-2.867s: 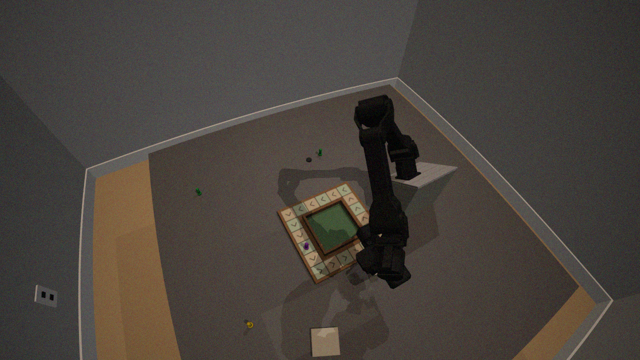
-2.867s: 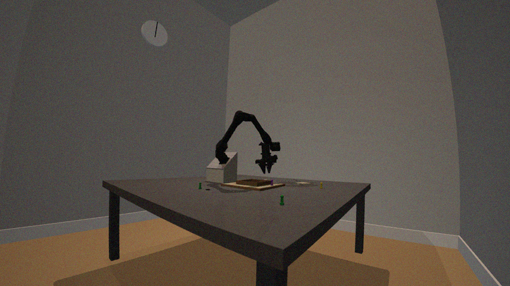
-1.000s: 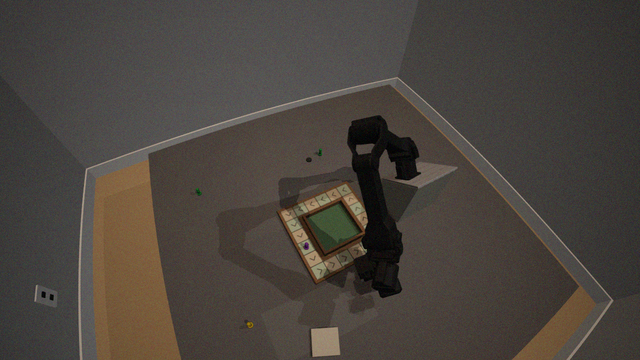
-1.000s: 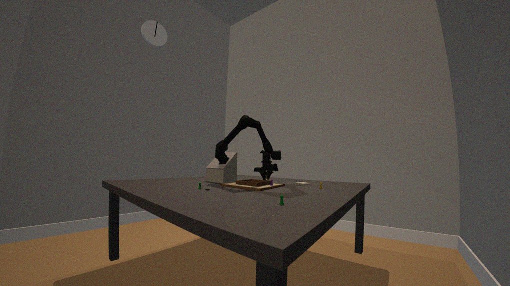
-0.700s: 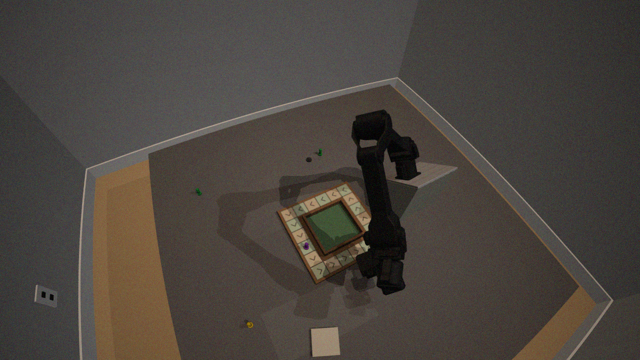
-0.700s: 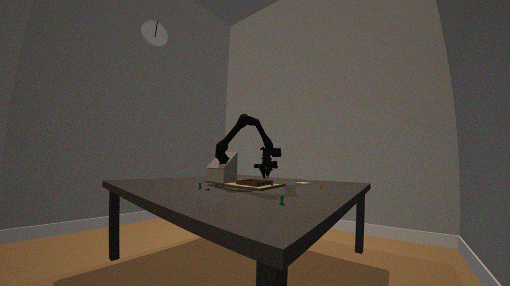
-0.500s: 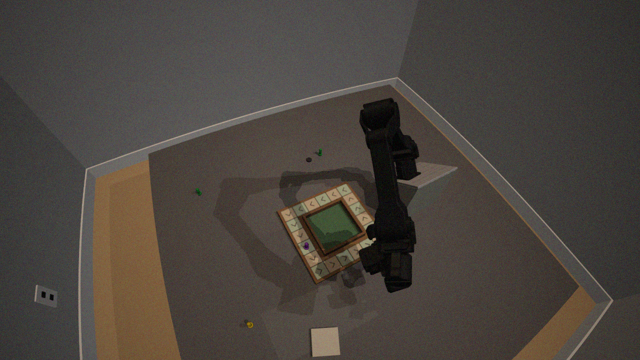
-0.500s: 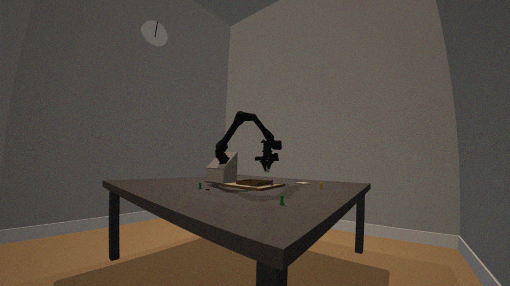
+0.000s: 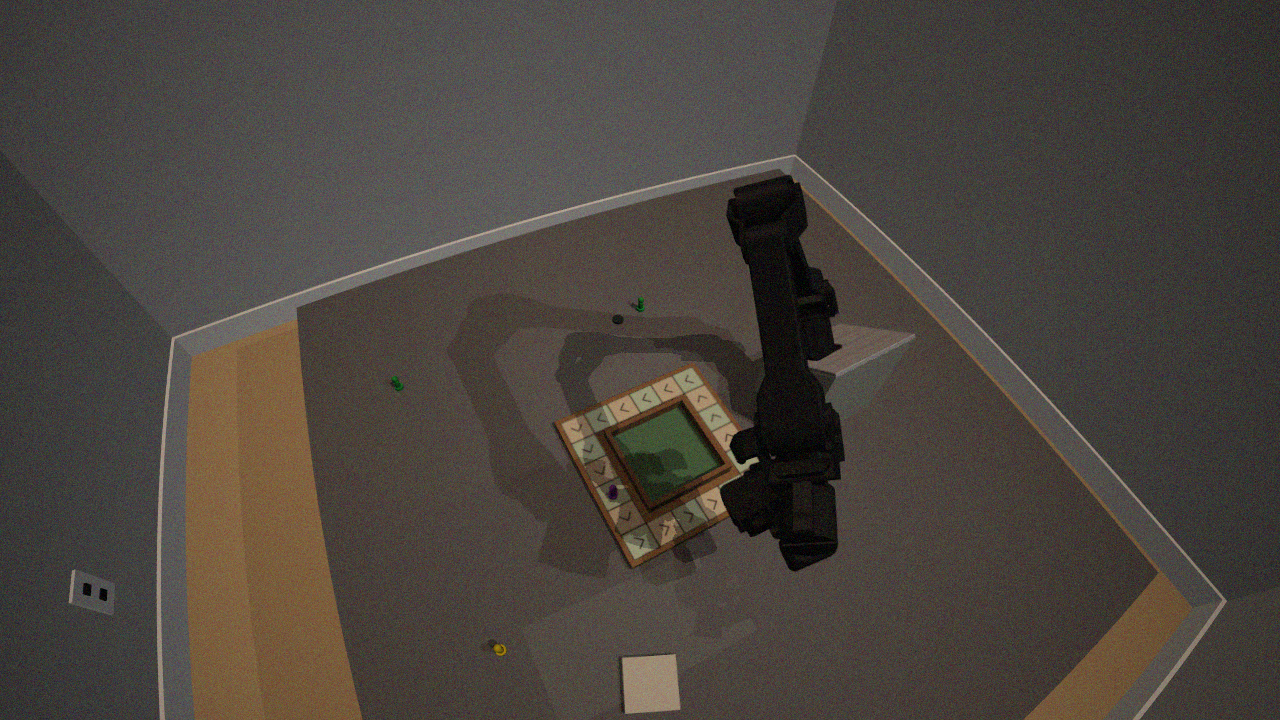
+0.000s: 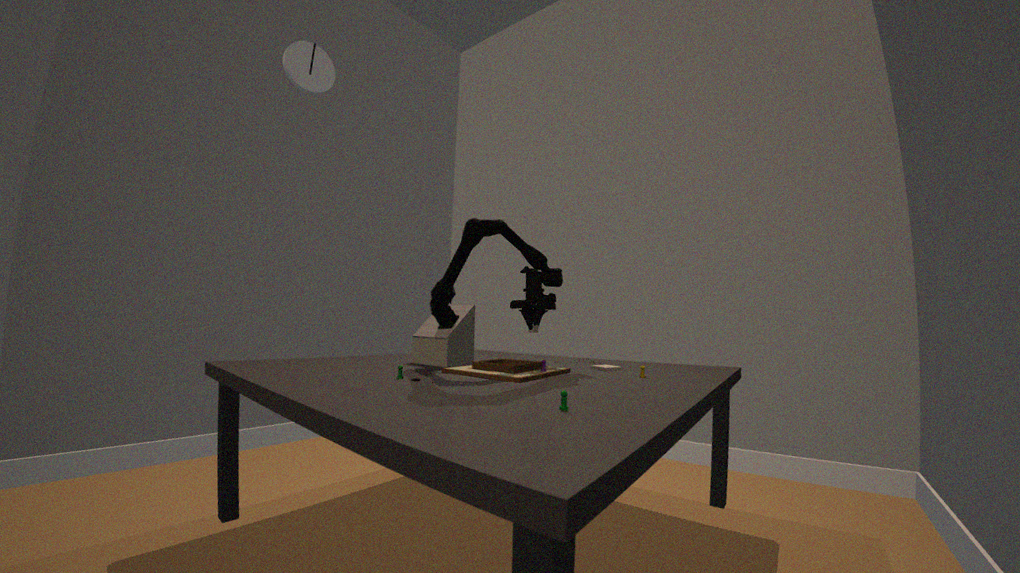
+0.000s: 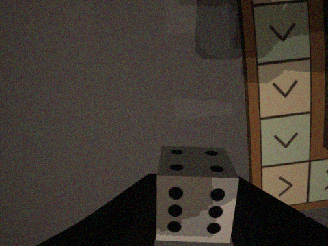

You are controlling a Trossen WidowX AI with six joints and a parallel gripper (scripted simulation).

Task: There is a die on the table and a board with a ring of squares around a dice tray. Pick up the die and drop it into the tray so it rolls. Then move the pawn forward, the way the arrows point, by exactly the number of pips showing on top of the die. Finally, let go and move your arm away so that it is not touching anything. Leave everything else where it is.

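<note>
My gripper [image 11: 193, 186] [image 10: 533, 327] is shut on the white die [image 11: 196, 208] and holds it up above the table, beside the board. The wrist view shows a six-pip face toward the camera and a four-pip face beyond it. The board [image 9: 594, 495] [image 11: 252, 137] lies flat with arrowed squares around the dice tray. The green-floored tray [image 9: 666, 443] holds nothing that I can see; shadow covers part of it. The purple pawn [image 9: 613, 491] [image 10: 543, 364] stands on a square on the board's left side in the top view. The arm hides the board's right corner there.
Two green pieces [image 9: 397, 384] [image 9: 640, 305] and a dark disc [image 9: 617, 319] are on the table beyond the board. A yellow piece [image 9: 499, 649] [image 10: 642, 371] and a pale square [image 9: 650, 683] [image 10: 605, 367] are on the other side. The arm's base block [image 10: 443, 346] is close to the board.
</note>
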